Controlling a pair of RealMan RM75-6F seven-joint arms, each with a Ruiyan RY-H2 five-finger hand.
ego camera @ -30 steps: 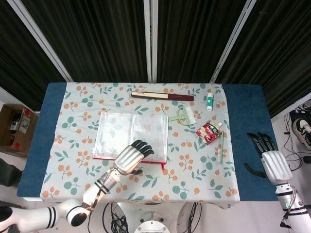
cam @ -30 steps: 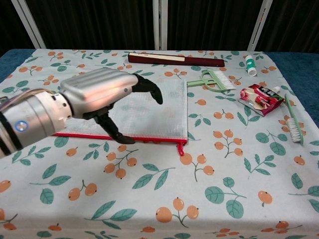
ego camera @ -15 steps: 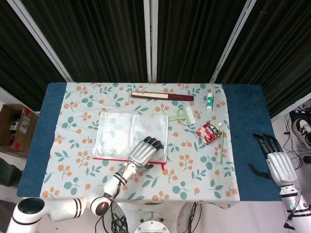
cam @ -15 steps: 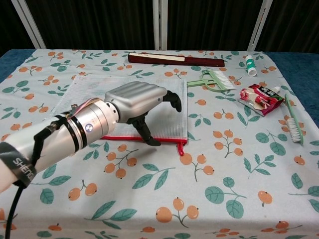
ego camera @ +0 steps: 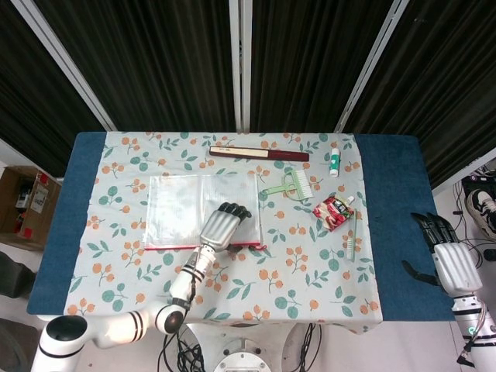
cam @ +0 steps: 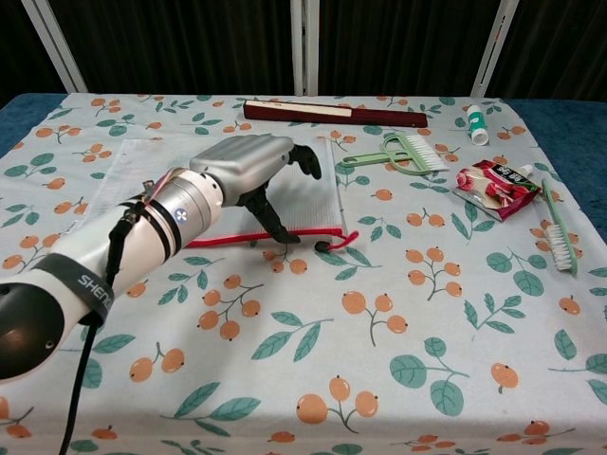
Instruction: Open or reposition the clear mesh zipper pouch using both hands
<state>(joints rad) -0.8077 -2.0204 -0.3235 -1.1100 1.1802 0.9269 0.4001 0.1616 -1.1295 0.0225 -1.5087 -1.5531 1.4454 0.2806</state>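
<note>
The clear mesh zipper pouch (ego camera: pixel 186 208) lies flat on the floral tablecloth, its red zipper edge (cam: pixel 228 237) toward me. My left hand (ego camera: pixel 223 225) rests on the pouch's near right corner, fingers spread and bent down onto the mesh. In the chest view the left hand (cam: pixel 248 167) presses the mesh from above, and its thumb (cam: pixel 275 226) touches down by the red zipper; the zipper pull (cam: pixel 327 245) lies just right of it. My right hand (ego camera: pixel 452 262) hangs beyond the table's right edge with its fingers apart, holding nothing, and the chest view does not show it.
Behind the pouch lies a long dark red case (ego camera: pixel 258 153). To its right are a green comb (ego camera: pixel 293 186), a small white bottle (ego camera: pixel 335 161), a red packet (ego camera: pixel 332 212) and a green toothbrush (ego camera: pixel 351 236). A cardboard box (ego camera: pixel 27 205) stands on the floor at left.
The pouch has slid left and slightly away under my left hand, which moved with it. My right hand has drifted a little further right, off the table.
</note>
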